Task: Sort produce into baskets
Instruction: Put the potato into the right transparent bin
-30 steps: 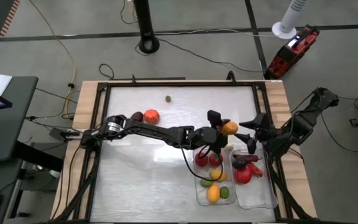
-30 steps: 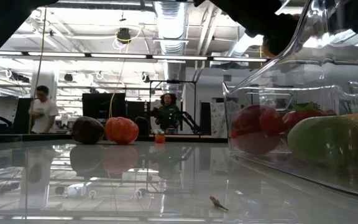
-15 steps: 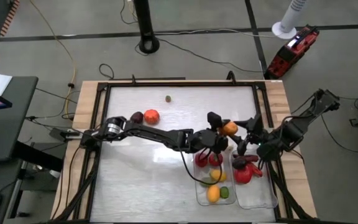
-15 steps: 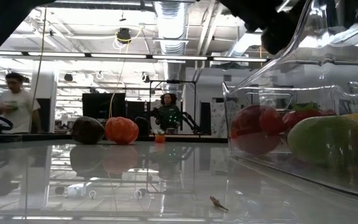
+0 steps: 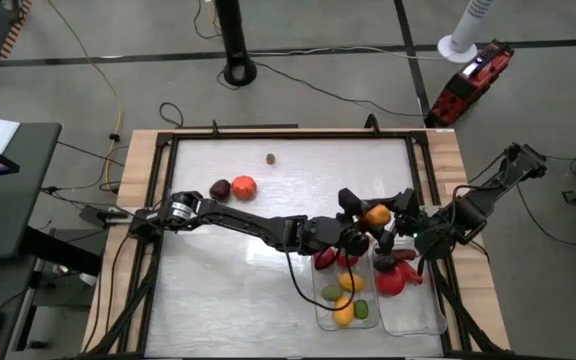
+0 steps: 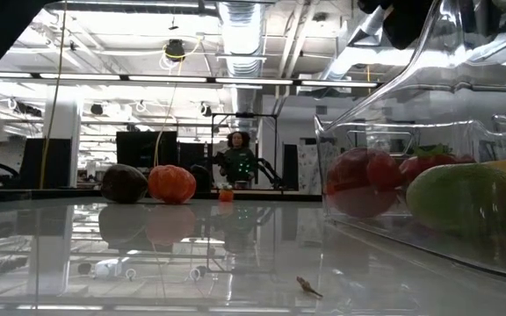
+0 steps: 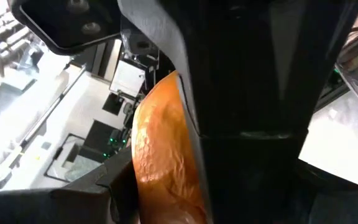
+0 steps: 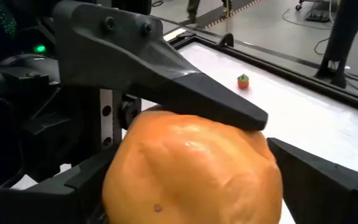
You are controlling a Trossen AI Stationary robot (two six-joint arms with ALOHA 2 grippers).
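My left gripper (image 5: 368,222) is shut on an orange fruit (image 5: 376,215), held in the air over the far ends of the two clear bins (image 5: 320,300) (image 5: 430,318). My right gripper (image 5: 394,222) is open. Its fingers stand on either side of the same orange fruit (image 8: 191,171). The left bin holds red, yellow and green produce (image 5: 344,308). The right bin holds red produce (image 5: 394,275). A dark purple fruit (image 5: 220,188), a red-orange tomato (image 5: 244,186) and a small item (image 5: 270,158) lie on the table. My left gripper pinches the orange fruit's sides (image 7: 163,134) between its two fingers, coming level from the table's left. One finger (image 8: 185,93) lies across the fruit's top. The fruit is lifted clear. My right gripper: whether its fingers (image 8: 319,177) touch the fruit, I cannot tell.
The two bins stand side by side at the table's near right; the low view shows one bin's wall (image 6: 385,149) close up. The purple fruit (image 6: 124,183) and tomato (image 6: 172,183) lie at the far left. A raised frame (image 5: 168,150) rims the table. People stand in the room behind.
My left gripper has carried the orange fruit a little toward the table's near right, over the bins. My right gripper has moved toward the table's left, up to the fruit, so its open fingers now flank it.
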